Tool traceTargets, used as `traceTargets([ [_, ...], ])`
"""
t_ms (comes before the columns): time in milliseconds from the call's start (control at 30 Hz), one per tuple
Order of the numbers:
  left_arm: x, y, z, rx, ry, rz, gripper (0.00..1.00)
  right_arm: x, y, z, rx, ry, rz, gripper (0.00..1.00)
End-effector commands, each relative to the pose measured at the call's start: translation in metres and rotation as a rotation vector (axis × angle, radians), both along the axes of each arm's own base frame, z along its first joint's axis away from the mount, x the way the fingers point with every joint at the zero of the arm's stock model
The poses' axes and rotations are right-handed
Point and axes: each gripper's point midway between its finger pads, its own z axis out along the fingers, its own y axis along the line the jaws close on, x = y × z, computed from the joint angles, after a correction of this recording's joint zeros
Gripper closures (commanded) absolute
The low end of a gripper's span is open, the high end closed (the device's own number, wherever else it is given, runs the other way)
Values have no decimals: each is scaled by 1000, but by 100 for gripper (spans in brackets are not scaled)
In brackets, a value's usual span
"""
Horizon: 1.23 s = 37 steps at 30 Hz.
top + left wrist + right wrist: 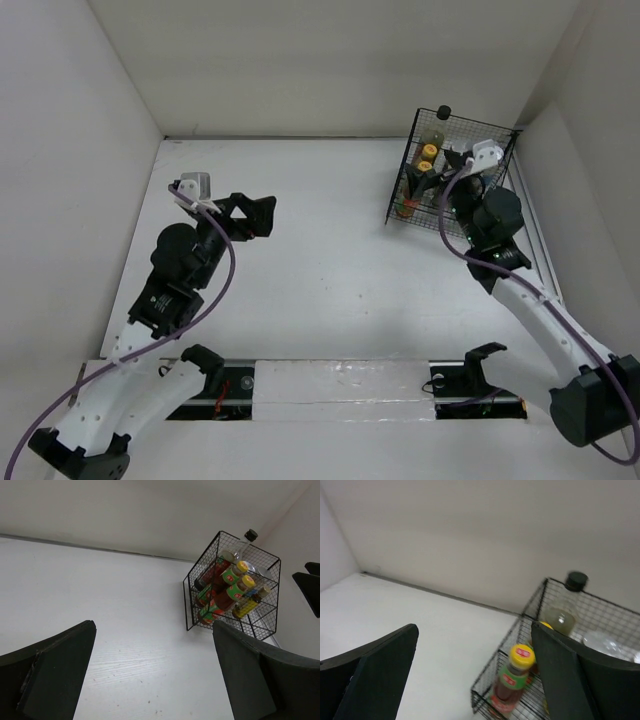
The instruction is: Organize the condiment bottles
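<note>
A black wire basket (402, 170) stands at the far right of the table and holds the condiment bottles. In the left wrist view the basket (186, 605) holds two red-sauce bottles with yellow caps (234, 576), a tiny yellow-labelled bottle (248, 607) and a pale bottle with a black cap (248, 536). My right gripper (428, 182) hovers open over the basket's left part. In its wrist view one yellow-capped red-sauce bottle (512, 680) stands below the right gripper (475, 675), untouched. My left gripper (262, 218) is open and empty above the bare table, left of centre. I cannot make out the shakers.
White walls close the table at the back and both sides; the basket (535, 596) sits near the back right corner. A metal rail (340, 385) runs along the near edge between the arm bases. The right gripper's fingers (310, 585) show at the right edge of the left wrist view.
</note>
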Motion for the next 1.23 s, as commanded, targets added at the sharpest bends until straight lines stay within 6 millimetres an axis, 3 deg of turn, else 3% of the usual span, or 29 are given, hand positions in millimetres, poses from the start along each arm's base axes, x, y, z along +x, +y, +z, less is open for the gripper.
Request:
traceTargets([
  [0,-6,11,34,-55,-85,37,0,-34,39,45,-11,-96,172,0],
  [67,-6,16,36,-61,-92,61,0,-48,62,48,-19,-103,268,0],
  [100,-8,20,39,-69,-102,80,0,-66,88,45,-38,-105,377,0],
  [167,-12,26,42,-88,-113,99,0,-80,119,43,-54,-101,502,0],
  [233,-13,36,42,-97,-120,142,0,-107,159,31,-77,-73,667,0],
  [300,-20,41,49,-113,-143,150,0,-117,190,10,-119,-38,760,0],
  [333,-19,43,49,-114,-142,164,0,-136,211,1,-132,-19,844,0],
  [367,-21,46,49,-122,-152,173,0,-141,222,-10,-150,-2,873,0],
  [400,-21,46,49,-122,-152,173,0,-143,238,-32,-182,39,904,0],
  [467,-22,49,51,-128,-159,185,0,-163,261,-56,-213,92,977,0],
  [567,-22,49,51,-128,-159,185,0,-175,287,-100,-274,172,1020,0],
  [833,-21,44,46,-114,-142,164,0,-174,298,-126,-298,210,994,0],
  [1033,-19,41,47,-113,-143,154,0,-166,296,-127,-313,196,950,0],
  [1200,-16,36,46,-107,-136,135,0,-157,288,-110,-322,154,886,0],
])
